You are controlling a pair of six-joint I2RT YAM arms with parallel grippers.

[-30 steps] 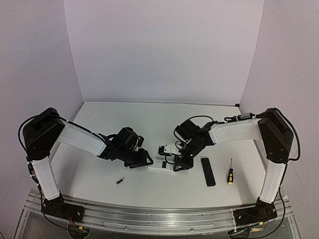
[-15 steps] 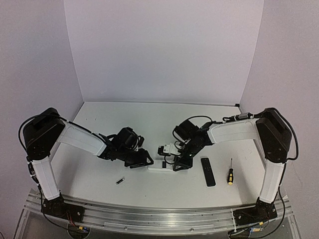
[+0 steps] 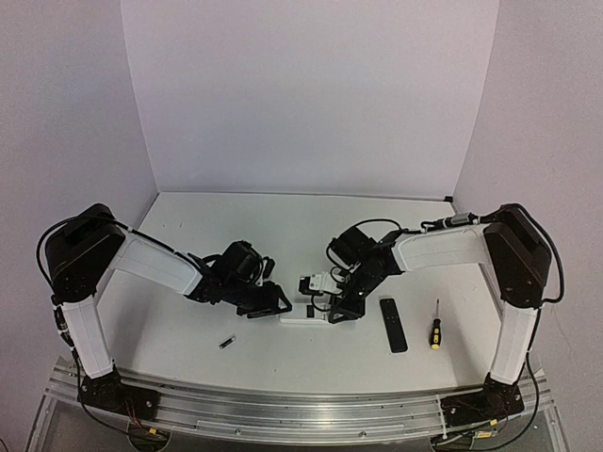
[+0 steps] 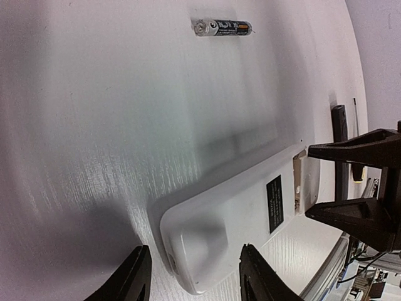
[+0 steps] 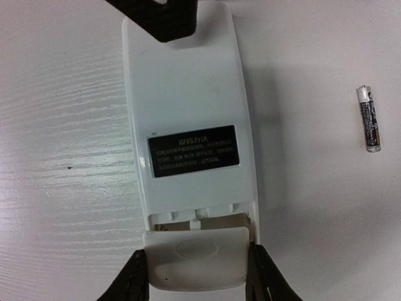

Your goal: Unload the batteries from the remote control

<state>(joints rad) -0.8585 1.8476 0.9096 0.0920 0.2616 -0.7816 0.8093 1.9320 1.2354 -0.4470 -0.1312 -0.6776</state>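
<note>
Since the earlier frames almost nothing has shifted: the left gripper (image 3: 270,301) has edged slightly toward the white plastic remote control (image 3: 303,314), and the loose battery has stayed put.

The remote lies back-up on the white table (image 3: 283,226). Its black rectangular label (image 5: 193,150) carries lines of white print too small to read. The slim dark battery with metallic ends (image 4: 222,27) bears pale lettering and an orange band, and the lettering is blurred.

Left gripper (image 4: 194,266): jaws apart, straddling the remote's rounded end, with a sliver of table showing beside one finger (image 4: 139,276).

Right gripper (image 5: 197,273): fingers (image 5: 135,279) closed against both sides of the remote's battery cover. There the white battery cover (image 5: 197,254) sits slid back, exposing a narrow slot.

The battery (image 3: 226,343) lies alone near the table's front edge, well apart from the remote, with bare tabletop between them. A slim black remote (image 3: 393,324) and a yellow-and-black-handled screwdriver (image 3: 435,330) lie to the right of the right gripper (image 3: 341,311).
</note>
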